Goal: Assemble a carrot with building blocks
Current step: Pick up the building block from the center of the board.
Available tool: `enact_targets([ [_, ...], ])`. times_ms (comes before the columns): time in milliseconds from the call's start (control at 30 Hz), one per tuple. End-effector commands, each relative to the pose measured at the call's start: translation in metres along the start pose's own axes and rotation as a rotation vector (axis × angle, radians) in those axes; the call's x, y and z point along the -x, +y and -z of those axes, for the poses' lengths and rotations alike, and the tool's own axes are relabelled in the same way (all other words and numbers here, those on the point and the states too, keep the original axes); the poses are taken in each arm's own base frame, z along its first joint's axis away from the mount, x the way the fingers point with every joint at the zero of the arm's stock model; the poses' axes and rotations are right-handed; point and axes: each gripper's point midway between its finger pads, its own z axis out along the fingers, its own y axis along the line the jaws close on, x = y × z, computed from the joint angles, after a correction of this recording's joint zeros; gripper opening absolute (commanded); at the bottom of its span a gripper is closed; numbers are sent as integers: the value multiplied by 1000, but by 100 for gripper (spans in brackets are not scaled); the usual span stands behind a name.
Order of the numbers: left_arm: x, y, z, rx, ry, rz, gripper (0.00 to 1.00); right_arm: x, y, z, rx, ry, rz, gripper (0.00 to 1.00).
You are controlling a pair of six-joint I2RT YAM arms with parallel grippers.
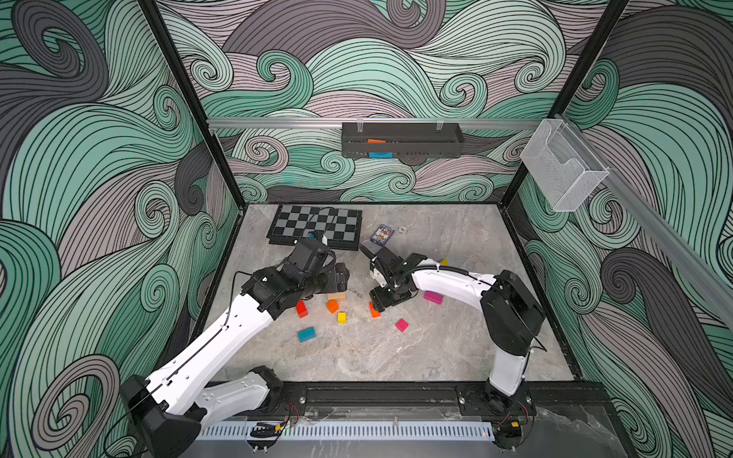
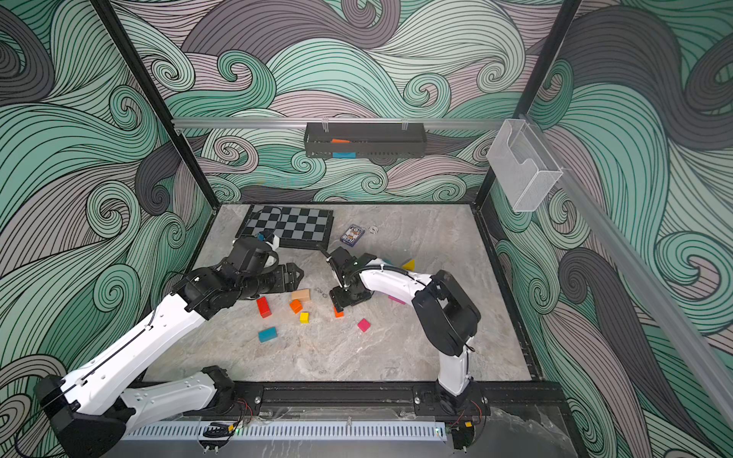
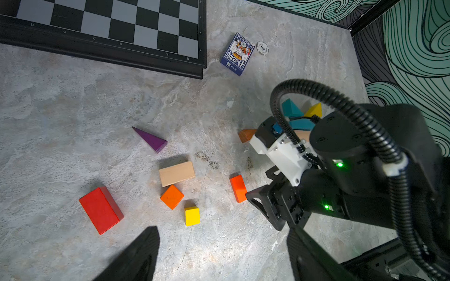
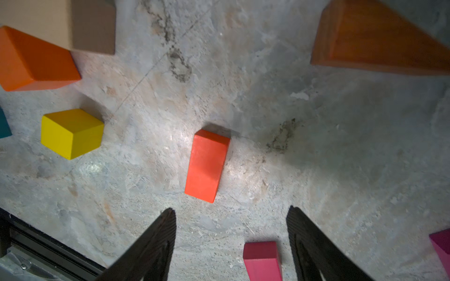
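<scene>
the right gripper (image 4: pixel 231 211) hangs low over the table (image 1: pixel 456 349), its jaws well apart and nothing between them; the orange-red block (image 4: pixel 207 165) lies flat just ahead of its fingertips; in the left wrist view one finger is at the end of this block, touching or not i cannot tell; the left gripper (image 3: pixel 221 233) is also wide open and empty, near the beige cuboid (image 3: pixel 177 173); just beside that cuboid is the orange cube (image 3: pixel 172 196), then the yellow cube (image 3: pixel 192 215); the red cuboid (image 3: pixel 101 209) lies apart on the left arm's side, and the teal cuboid (image 1: pixel 306 334) is nearest to the front rail; the purple wedge (image 3: pixel 152 140) lies alone toward the chessboard (image 3: pixel 109 24); the right arm covers part of the brown wedge (image 3: pixel 246 135), the teal wedge (image 3: pixel 291 108) and the yellow wedge (image 3: pixel 314 110), and in both top views it hides part of the pink cuboid (image 1: pixel 433 297); the pink cube (image 1: pixel 401 325) lies near the right gripper, free on the table; the card box (image 3: pixel 237 53) has "playing cards" and chinese characters printed on it; a small round chip (image 3: pixel 262 48) lies beside it, its mark too small to read; the rim of the chessboard shows the letters b to h and the digits 1 and 2.
</scene>
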Motion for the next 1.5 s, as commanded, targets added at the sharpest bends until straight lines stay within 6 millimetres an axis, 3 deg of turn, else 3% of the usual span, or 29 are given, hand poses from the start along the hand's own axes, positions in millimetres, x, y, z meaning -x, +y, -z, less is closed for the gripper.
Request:
enact_targets([
  [0, 0, 1, 7, -14, -5, 3, 83, 12, 7, -4, -18, -36, 27, 73],
  [400, -1, 6, 7, -1, 1, 6, 83, 3, 10, -31, -81, 5, 78, 66],
  [700, -1, 9, 6, 3, 0, 14, 83, -7, 8, -45, -123, 33, 107, 44],
  [800, -1, 11, 6, 4, -3, 22, 83, -11, 2, -45, -152, 42, 107, 31],
  [867, -1, 11, 6, 3, -5, 24, 83, -12, -2, -43, -168, 41, 108, 30],
  [1033, 1, 10, 6, -5, -14, 28, 83, -8, -9, -27, -187, -2, 102, 23],
  [1200, 2, 7, 7, -21, -16, 27, 83, -7, -26, 10, -193, -41, 60, 22],
  [1333, 2, 4, 7, -39, -20, 26, 83, -19, -56, 41, -198, -50, -36, 21],
  [1467, 2, 1, 5, -55, -18, 25, 83, -43, -80, 59, -173, -29, -133, 22],
])
